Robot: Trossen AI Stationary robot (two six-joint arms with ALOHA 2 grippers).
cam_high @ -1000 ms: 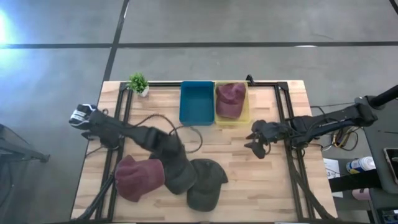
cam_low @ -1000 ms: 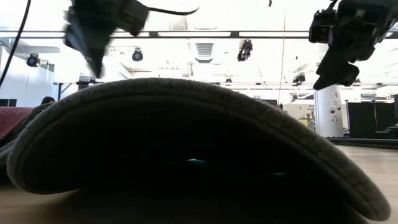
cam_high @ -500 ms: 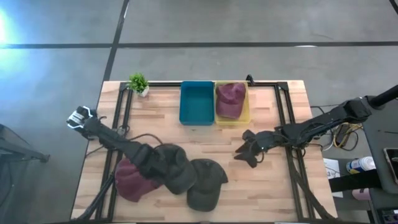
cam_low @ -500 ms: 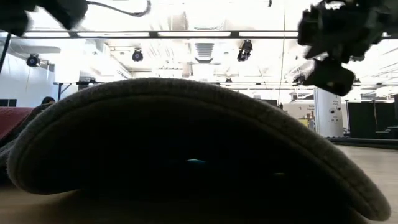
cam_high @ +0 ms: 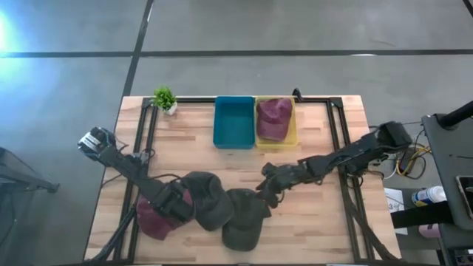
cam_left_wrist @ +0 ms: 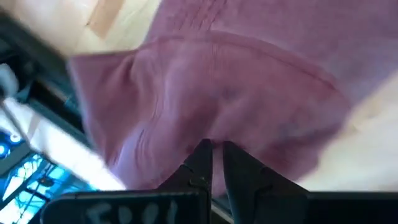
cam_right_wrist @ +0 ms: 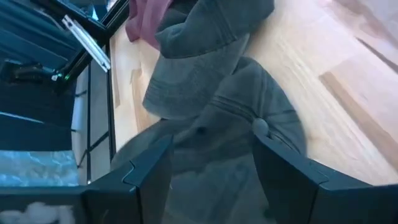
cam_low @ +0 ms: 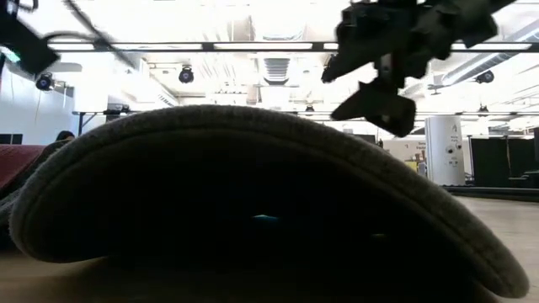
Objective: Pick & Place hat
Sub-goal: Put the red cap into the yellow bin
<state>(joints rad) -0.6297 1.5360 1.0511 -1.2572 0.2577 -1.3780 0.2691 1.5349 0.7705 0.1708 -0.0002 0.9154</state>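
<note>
A maroon hat (cam_high: 151,222) lies at the table's near left, and two grey hats (cam_high: 209,201) (cam_high: 244,220) lie overlapping to its right. My left gripper (cam_high: 174,207) (cam_left_wrist: 215,150) is shut, with its tips down at the maroon hat's (cam_left_wrist: 236,93) cloth. My right gripper (cam_high: 269,189) (cam_right_wrist: 211,163) is open. It hovers over the right grey hat (cam_right_wrist: 217,130) at its far right side, clear above the brim (cam_low: 253,194) in the low view (cam_low: 376,94). A second maroon hat (cam_high: 273,118) rests in the yellow bin (cam_high: 291,140). My left gripper has its shut fingertips (cam_left_wrist: 204,149) pointed at the maroon hat's crown (cam_left_wrist: 214,134), which lies on the table. I cannot tell whether they touch it or have cloth between them.
A blue bin (cam_high: 233,123) stands beside the yellow bin at the table's far middle. A small potted plant (cam_high: 164,98) sits at the far left. Black rails (cam_high: 336,133) run along both sides of the table. Bare wood (cam_high: 310,222) lies at the near right.
My right gripper has travelled from the table's right side toward the left and near edge, reaching the right grey hat. My left gripper has moved from over the left grey hat toward the near left, onto the maroon hat. The hats have stayed put.
</note>
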